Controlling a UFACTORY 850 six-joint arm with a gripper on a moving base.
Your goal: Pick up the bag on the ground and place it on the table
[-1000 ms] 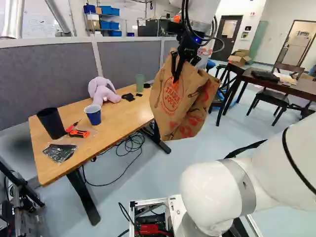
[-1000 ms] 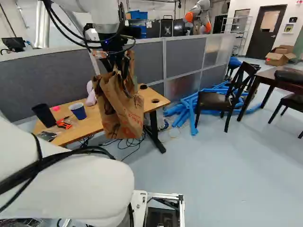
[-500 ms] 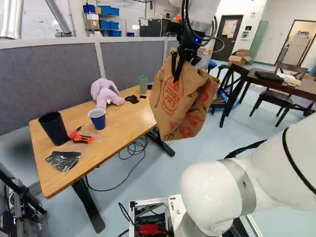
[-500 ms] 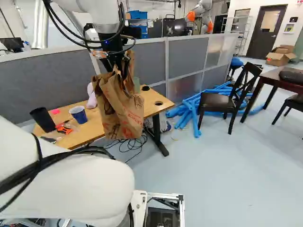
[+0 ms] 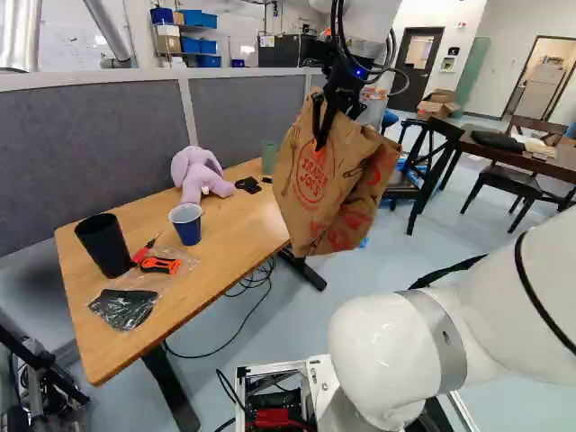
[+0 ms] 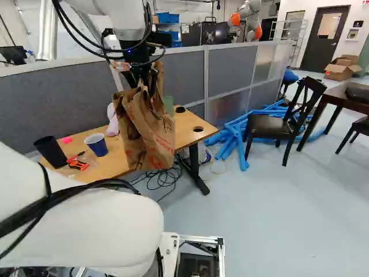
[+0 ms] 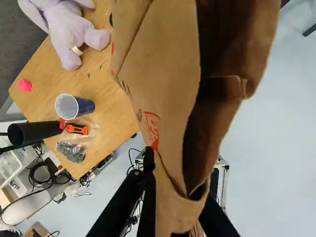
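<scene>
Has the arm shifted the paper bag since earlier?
No: in the left base view, the bag keeps its place against the arm's lowest joint. The base has moved, carrying both nearer the table.

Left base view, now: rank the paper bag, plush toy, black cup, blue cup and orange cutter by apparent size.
1. Paper bag
2. Black cup and plush toy, too alike to rank
3. Blue cup
4. Orange cutter

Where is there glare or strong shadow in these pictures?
Left base view: small bright glints on the plastic pouch, soft grey shading low on the white arm; right base view: dark shadow in the folds of the bag; wrist view: the bag's inside is deeply shadowed, while the floor looks bright and pale.
</scene>
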